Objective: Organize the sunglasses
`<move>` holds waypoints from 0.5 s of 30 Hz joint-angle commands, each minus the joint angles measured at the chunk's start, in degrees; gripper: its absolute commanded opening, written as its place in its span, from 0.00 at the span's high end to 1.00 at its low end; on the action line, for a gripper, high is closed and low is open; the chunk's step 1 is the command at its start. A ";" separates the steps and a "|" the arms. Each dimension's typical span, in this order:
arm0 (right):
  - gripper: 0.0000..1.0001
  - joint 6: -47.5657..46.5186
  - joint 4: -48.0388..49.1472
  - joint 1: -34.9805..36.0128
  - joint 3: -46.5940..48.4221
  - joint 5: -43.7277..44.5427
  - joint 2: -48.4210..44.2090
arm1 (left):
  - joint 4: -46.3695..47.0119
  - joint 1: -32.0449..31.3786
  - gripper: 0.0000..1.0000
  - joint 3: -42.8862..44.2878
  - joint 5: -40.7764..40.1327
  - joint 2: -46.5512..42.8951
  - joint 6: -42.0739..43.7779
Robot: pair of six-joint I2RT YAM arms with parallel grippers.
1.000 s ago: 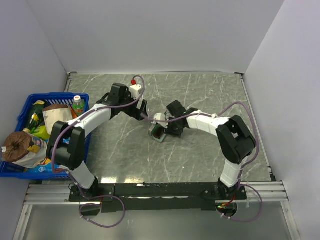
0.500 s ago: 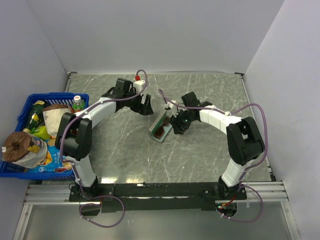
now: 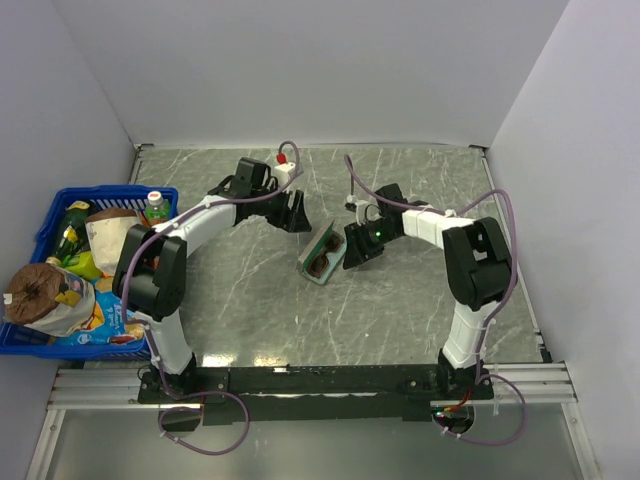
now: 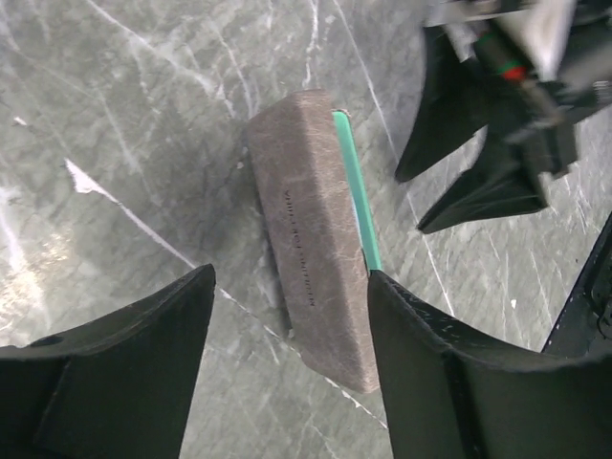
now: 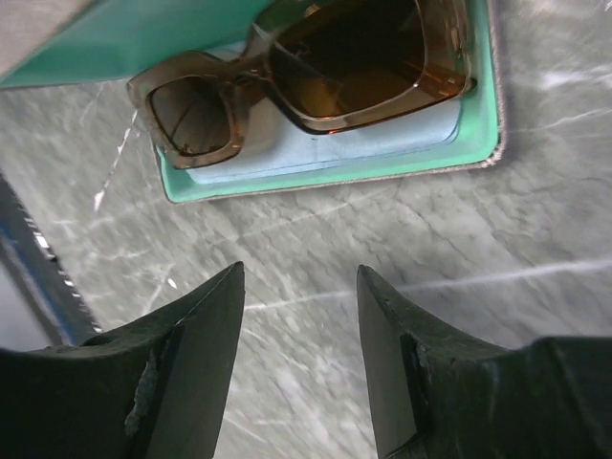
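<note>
The sunglasses (image 5: 316, 76), brown-framed with dark lenses, lie on a light blue cloth (image 5: 335, 143) inside the open teal-lined case (image 5: 478, 143). From above, the case (image 3: 322, 258) sits mid-table with the sunglasses (image 3: 320, 266) in it. My right gripper (image 5: 299, 287) stands open just to the right of the case over bare marble, holding nothing; it appears as the right gripper (image 3: 358, 246) beside the case. My left gripper (image 4: 287, 296) is open, its fingers either side of the grey-brown lid (image 4: 311, 258) but apart from it. The left gripper (image 3: 294, 215) hovers behind the case.
A blue basket (image 3: 48, 215) of groceries and bottles stands at the table's left edge. White walls close the back and sides. Cables loop off both wrists above the marble table (image 3: 400, 320).
The left gripper has shifted slightly to the right and narrowed somewhat. The right arm turned its wrist, staying beside the case.
</note>
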 commanded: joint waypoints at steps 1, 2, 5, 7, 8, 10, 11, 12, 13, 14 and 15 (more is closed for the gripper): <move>0.44 7.30 2.77 -0.55 1.48 -6.33 2.57 | 0.51 -1.49 0.32 -0.01 1.34 -0.36 -0.08; 0.46 8.18 3.21 -0.72 1.40 -6.95 2.92 | 0.16 -1.66 0.33 0.08 1.17 -0.27 0.18; 0.48 10.57 5.58 -1.17 0.35 -8.62 3.45 | 0.06 -2.19 0.34 0.08 0.99 0.17 0.19; 0.48 13.37 7.24 -1.25 -0.18 -9.24 3.54 | 0.07 -2.19 0.36 0.08 1.17 0.34 0.01; 0.49 13.81 7.86 -1.25 -1.06 -9.41 3.54 | 0.07 -2.28 0.37 0.08 1.25 0.43 -0.08; 0.51 15.04 9.09 -1.34 -1.76 -9.41 3.98 | -0.11 -2.46 0.39 -0.01 1.26 0.69 -0.16; 0.53 15.48 9.27 -1.43 -1.86 -9.33 4.24 | -0.11 -2.46 0.40 -0.01 1.26 0.69 -0.08; 0.55 15.84 9.36 -1.52 -1.94 -9.41 4.59 | -0.11 -2.54 0.41 -0.01 1.17 0.69 -0.08; 0.56 16.45 9.45 -1.60 -1.94 -9.50 5.12 | -0.20 -2.72 0.41 -0.01 0.99 0.78 -0.08; 0.59 16.63 9.62 -1.69 -1.94 -9.50 5.39 | -0.20 -2.72 0.41 -0.10 0.99 0.78 -0.16; 0.60 16.81 9.80 -1.61 -2.12 -9.50 5.56 | -0.20 -2.81 0.41 -0.18 0.82 0.78 -0.16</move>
